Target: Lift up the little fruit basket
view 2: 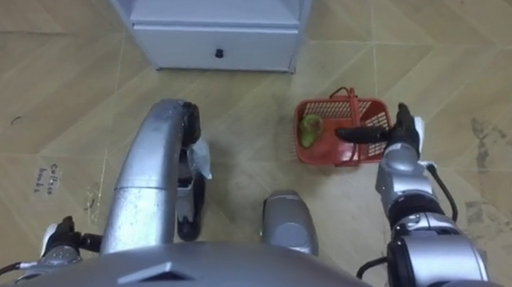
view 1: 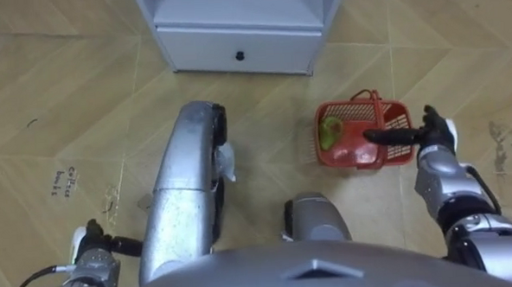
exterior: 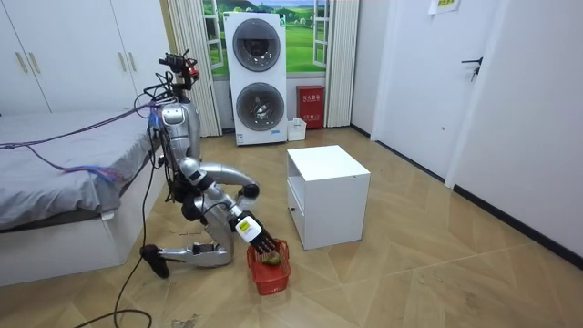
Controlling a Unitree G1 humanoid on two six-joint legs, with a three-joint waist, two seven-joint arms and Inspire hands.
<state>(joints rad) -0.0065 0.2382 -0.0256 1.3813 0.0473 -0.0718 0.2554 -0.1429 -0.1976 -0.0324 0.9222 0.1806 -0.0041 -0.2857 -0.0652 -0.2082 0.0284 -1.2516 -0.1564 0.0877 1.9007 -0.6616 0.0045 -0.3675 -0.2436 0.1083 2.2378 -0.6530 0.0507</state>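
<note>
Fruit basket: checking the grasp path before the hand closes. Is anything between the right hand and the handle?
Nothing visible. The right hand is at the fruit basket, its straight fingers reaching over the rim beside the handle; the green fruit lies at its left end.

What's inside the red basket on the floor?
A green fruit lies at the left end of the basket. The right hand reaches straight fingers across the right half, hiding the bottom beneath them; anything else there cannot be seen.

Eye views look down from the head; the distant room view shares the basket [view 1: 348,158].
</note>
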